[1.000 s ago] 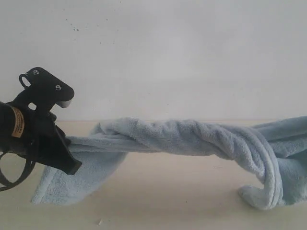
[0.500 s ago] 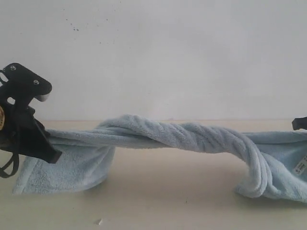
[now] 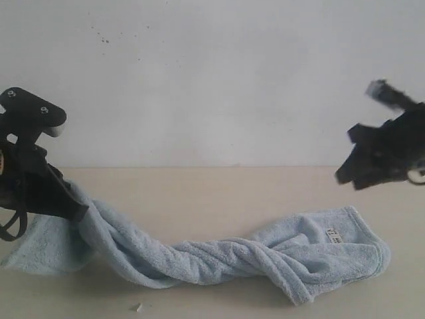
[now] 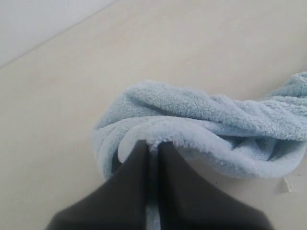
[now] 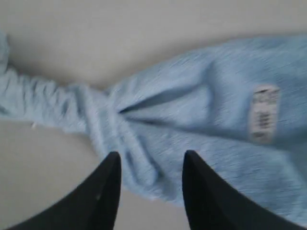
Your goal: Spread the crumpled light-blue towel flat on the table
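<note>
Beige table (image 3: 219,189) runs across the scene under a plain white wall (image 3: 219,80). At the left, the left gripper (image 4: 152,143) has its jaws pinched tight on an edge of the light-blue towel (image 3: 232,256), holding that end a little off the surface. From there the towel trails right as a twisted rope lying on the table, widening into a flatter end with a white tag (image 3: 334,234). Above that end the right gripper (image 5: 151,155) hangs with jaws parted, holding nothing.
</note>
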Motion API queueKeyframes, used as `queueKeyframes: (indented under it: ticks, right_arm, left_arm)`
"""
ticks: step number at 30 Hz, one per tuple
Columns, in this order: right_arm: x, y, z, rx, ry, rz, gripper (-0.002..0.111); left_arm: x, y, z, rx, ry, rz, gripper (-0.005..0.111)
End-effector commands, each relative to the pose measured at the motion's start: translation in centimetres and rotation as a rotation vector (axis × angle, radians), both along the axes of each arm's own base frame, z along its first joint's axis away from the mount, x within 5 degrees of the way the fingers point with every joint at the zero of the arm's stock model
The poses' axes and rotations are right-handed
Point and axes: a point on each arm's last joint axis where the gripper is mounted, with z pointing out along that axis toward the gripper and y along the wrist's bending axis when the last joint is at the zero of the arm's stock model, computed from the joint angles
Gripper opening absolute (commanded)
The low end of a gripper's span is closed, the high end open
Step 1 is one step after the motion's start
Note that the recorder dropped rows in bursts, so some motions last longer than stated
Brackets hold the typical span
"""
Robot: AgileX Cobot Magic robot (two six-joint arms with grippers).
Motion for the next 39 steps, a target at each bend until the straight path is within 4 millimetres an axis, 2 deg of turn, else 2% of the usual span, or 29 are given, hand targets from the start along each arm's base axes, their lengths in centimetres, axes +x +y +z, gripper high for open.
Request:
queueKeyframes:
  ticks: [1,2,4,6,8,13,18,21,25,28,30,32,35,39]
  right_arm:
    - [-3.9,8.7,-3.4,-0.097,0.116,0.345,0.045]
    - [-5.2,11.0,-4.6,-0.247,0.120,0.456,0.045]
    - [-6.0,12.6,-5.7,-0.458,0.087,0.471,0.045]
    - [-6.2,13.8,-6.4,-0.539,0.014,0.459,0.045]
    - [-6.3,14.1,-7.3,-0.540,-0.031,0.449,0.045]
    - [-6.3,14.1,-9.7,-0.546,0.004,0.444,0.045]
    - [-6.3,14.6,-10.0,-0.491,0.004,0.456,0.043]
    - [-6.3,14.6,-10.0,-0.489,0.000,0.458,0.033]
    - [-6.2,14.6,-10.0,-0.495,-0.010,0.456,0.002]
    - [-6.0,14.2,-9.7,-0.546,-0.019,0.436,0.000]
    - [-5.8,13.4,-8.7,-0.624,-0.032,0.394,0.000]
    - [-5.6,12.3,-6.6,-0.726,-0.052,0.321,0.000]
    - [-5.9,10.6,-1.4,-0.847,-0.135,0.188,0.000]
    - [-7.6,9.5,5.5,-0.833,-0.288,0.129,0.000]
  left_arm:
    - [-0.4,0.1,-0.1,-0.030,0.032,0.028,0.004]
    - [-0.4,0.2,-0.1,-0.027,0.037,0.026,0.004]
    - [-0.3,0.1,0.0,-0.036,0.022,0.020,0.004]
    - [-0.2,-0.1,0.1,-0.048,0.001,0.011,0.004]
    - [-0.1,-0.2,0.3,-0.058,-0.017,0.003,0.004]
    - [-0.1,-0.2,0.3,-0.053,-0.018,-0.002,0.004]
    - [-0.1,-0.2,0.3,-0.051,-0.015,0.000,0.004]
    - [-0.1,-0.2,0.3,-0.052,-0.016,-0.001,0.004]
    - [-0.1,-0.2,0.3,-0.052,-0.016,-0.001,0.004]
    - [-0.1,-0.2,0.3,-0.050,-0.017,-0.002,0.004]
    - [-0.1,-0.1,0.2,-0.048,-0.013,0.000,0.004]
    - [-0.2,-0.1,0.2,-0.040,-0.002,0.004,0.004]
    - [-0.2,0.0,0.1,-0.035,0.003,0.005,0.004]
    - [-0.2,0.0,0.1,-0.035,0.003,0.005,0.004]
